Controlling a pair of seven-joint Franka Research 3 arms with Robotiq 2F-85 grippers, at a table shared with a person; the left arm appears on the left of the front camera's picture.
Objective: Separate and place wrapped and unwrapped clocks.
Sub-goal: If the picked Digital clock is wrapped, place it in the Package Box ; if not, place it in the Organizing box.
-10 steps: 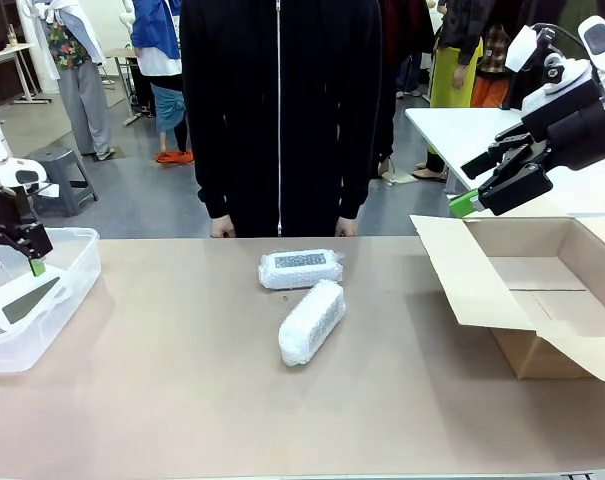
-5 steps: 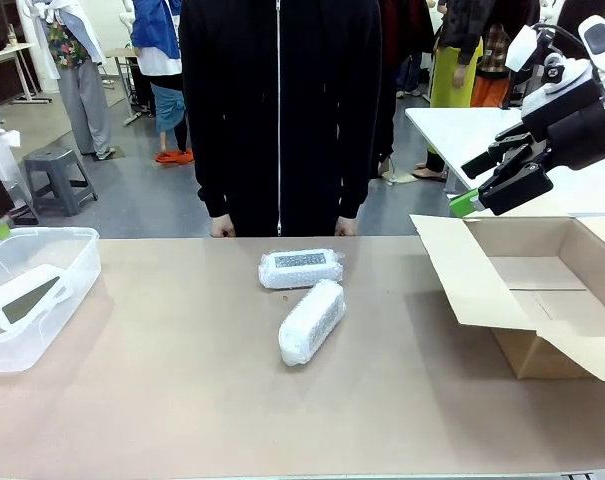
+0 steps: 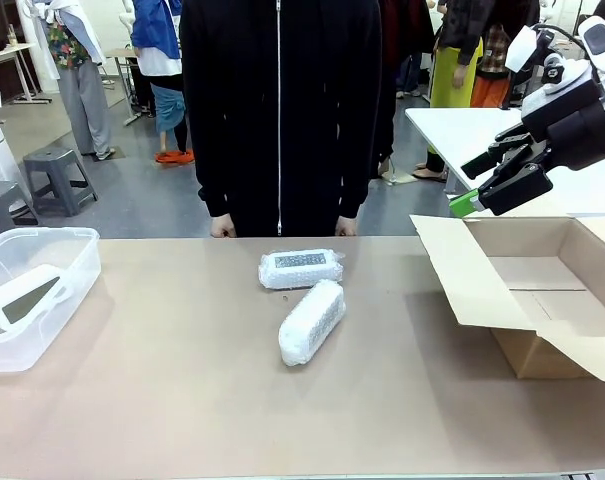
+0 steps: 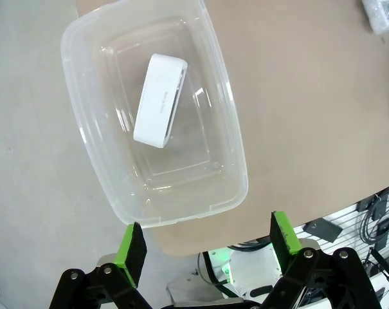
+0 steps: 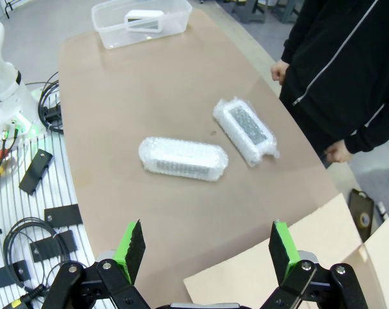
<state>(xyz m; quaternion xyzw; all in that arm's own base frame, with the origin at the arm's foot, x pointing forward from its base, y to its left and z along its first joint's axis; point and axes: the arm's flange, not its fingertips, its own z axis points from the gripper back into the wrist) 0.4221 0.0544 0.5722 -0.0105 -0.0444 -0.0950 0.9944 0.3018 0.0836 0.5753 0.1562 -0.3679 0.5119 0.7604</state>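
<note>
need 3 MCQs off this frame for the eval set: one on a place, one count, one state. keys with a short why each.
1. The bare clock lies in: A) the clear tub; B) a wire basket; C) a metal tray.
2. Bubble-wrapped clocks on the table: A) one; B) two; C) three.
3. The right claw is: A) shut on a wrapped clock; B) shut on the bare clock; C) open, holding nothing.
Key: 1 A, the smooth white block sits inside the tub. 2 B, two wrapped bundles lie near each other mid-table. 3 C, its jaws stand wide apart with nothing between.
</note>
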